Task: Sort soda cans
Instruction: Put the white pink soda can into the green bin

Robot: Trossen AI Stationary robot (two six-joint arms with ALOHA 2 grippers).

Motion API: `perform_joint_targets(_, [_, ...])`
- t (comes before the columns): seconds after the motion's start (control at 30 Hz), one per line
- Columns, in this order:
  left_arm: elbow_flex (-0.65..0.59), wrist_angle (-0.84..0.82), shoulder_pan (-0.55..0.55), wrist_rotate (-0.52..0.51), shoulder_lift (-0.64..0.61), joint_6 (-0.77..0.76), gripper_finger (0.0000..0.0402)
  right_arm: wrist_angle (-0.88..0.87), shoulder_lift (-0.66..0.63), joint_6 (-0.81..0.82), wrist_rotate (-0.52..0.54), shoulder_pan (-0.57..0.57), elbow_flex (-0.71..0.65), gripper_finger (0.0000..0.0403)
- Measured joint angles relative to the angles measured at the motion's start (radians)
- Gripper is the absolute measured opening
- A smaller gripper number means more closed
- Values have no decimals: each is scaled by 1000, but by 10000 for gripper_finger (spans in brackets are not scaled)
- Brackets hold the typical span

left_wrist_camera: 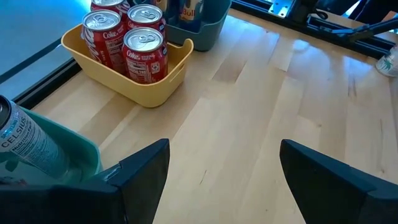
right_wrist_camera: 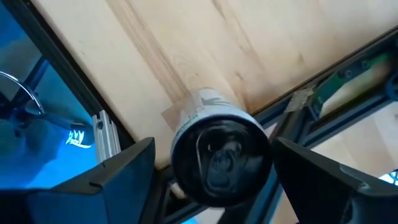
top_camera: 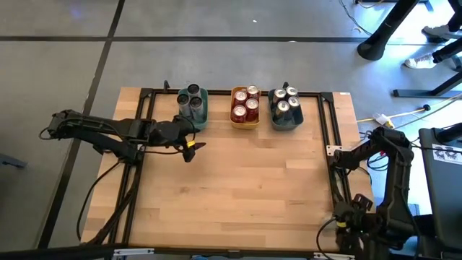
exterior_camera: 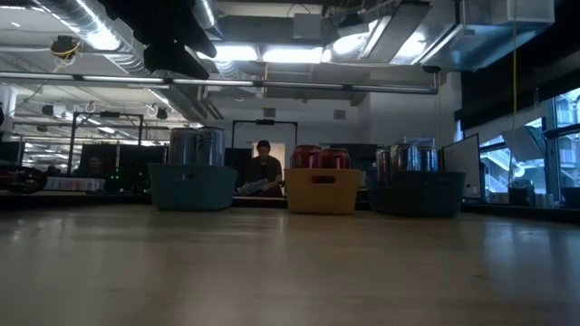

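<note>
All but one of your soda cans [top_camera: 245, 105] stand in three bins at the table's [top_camera: 238, 195] far edge. They are light, smooth, easily dented: take one around its body. The left pincer [top_camera: 193, 149] hangs open beside the teal bin [top_camera: 204, 115]; the right pincer [right_wrist_camera: 211, 186] is open too, empty.

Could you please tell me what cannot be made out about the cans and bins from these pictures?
- Brand of the cans in the grey bin: too small in the high view, too dark in the low view.
- Teal bin: the left wrist view's edge cuts it off, so only one silver can shows.
- Lower part of every can in the bins: bin walls hide them in the low view, e.g. the yellow bin.
</note>
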Motion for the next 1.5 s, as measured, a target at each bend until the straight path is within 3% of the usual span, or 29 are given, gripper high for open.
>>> perform_joint_targets(0.3, [0,0,1,0,0,-2,295,91,0,-1,-71,-1,-102,319])
perform_joint_targets(0.57, [0,0,1,0,0,2,295,146,0,3,-73,-1,-145,316])
perform_joint_targets(0.83, [0,0,1,0,0,29,295,147,-1,-14,-69,-54,-146,241])
perform_joint_targets(1.2, [0,1,0,0,0,48,295,144,-2,-343,124,-291,-90,242])
perform_joint_targets(1.5, [0,14,0,1,33,121,294,314,-3,-818,381,-593,-75,244])
